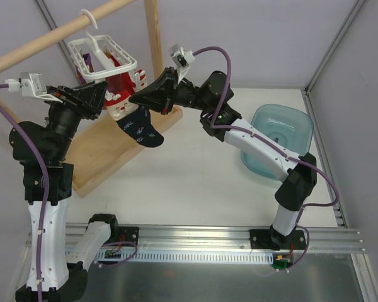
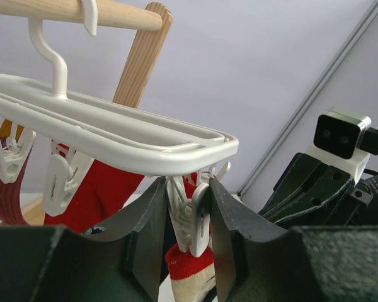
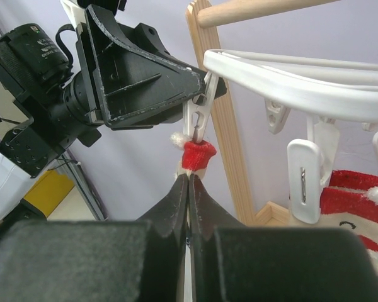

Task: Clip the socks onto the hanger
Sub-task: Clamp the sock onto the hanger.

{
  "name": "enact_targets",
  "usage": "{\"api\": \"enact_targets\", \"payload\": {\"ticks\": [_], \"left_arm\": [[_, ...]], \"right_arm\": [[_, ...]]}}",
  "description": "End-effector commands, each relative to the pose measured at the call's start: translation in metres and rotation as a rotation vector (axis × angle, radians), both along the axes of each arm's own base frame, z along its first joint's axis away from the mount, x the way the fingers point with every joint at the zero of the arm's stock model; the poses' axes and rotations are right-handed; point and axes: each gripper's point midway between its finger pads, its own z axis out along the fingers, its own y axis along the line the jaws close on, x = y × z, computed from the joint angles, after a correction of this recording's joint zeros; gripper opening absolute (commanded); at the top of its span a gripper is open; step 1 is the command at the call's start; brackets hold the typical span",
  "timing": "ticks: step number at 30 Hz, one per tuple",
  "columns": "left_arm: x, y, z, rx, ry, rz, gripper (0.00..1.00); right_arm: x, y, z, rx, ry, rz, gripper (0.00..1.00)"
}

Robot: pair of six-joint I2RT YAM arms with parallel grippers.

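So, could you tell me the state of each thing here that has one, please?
left tool, closed around one clip of the hanger.
right tool, shut on the navy sock at its red cuff.
clip, squeezed by the left tool; whether its mouth is open I cannot tell.
navy sock, hanging from the right tool, cuff up at the clip.
hanger, hung by its hook on the wooden rod.
red socks, already clipped to the hanger.

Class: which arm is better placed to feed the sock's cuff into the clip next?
Right: the right tool is shut on the sock cuff just under the clip; the left tool is busy pinching that clip.
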Motion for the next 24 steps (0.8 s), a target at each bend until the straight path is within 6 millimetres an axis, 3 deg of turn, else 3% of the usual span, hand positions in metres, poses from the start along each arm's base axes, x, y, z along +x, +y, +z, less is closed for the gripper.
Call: {"api": "enact_targets", "payload": {"ticks": [1,24], "left_arm": [[-0.0124,-0.0053,0.0207,0.024,-0.106,-0.026,0.0],[-0.0204,-0.0124,0.0166,0.014,-0.111,-0.073,0.0]], "right_arm": [[-0.022,-0.0234,0.0515,0.123,-0.105,0.022,0.01],[-0.0158,-0.023,0.0581,0.136,-0.12,-0.017,0.01]]}}
